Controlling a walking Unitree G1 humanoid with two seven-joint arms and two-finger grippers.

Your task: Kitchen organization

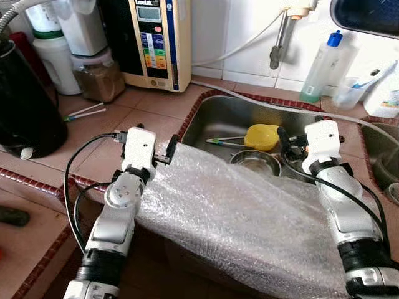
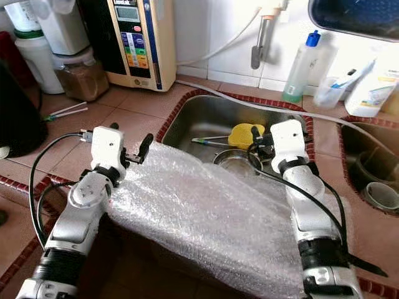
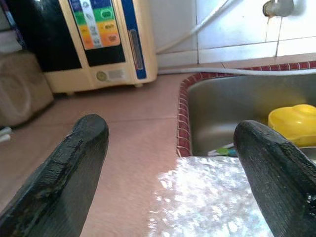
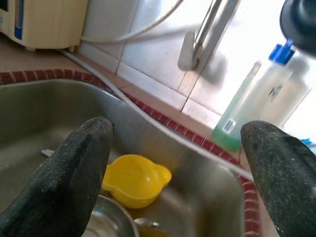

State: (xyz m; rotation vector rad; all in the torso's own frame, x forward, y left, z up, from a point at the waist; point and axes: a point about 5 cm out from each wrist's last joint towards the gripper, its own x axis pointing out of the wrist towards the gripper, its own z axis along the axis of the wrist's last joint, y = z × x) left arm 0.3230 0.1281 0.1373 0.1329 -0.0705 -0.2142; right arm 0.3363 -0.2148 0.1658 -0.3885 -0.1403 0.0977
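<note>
Bubble wrap over the sink's near edge, both my jaws open.

The bubble wrap sheet (image 1: 249, 218) drapes across the steel sink (image 1: 218, 118). My left gripper (image 1: 169, 151) hovers at its far left corner, my right gripper (image 1: 285, 142) above a yellow cup (image 1: 262, 136) and metal bowl (image 1: 254, 162); tiled counter (image 1: 124, 115) lies left.

Brushed steel sink (image 1: 212, 121); glossy yellow plastic cup (image 1: 261, 136); crinkly clear bubble wrap (image 1: 249, 218); matt tile counter (image 1: 118, 121).

Home kitchen; steel sink (image 1: 218, 118); tiled counter (image 1: 137, 109); dish-soap bottle (image 1: 322, 65)
</note>
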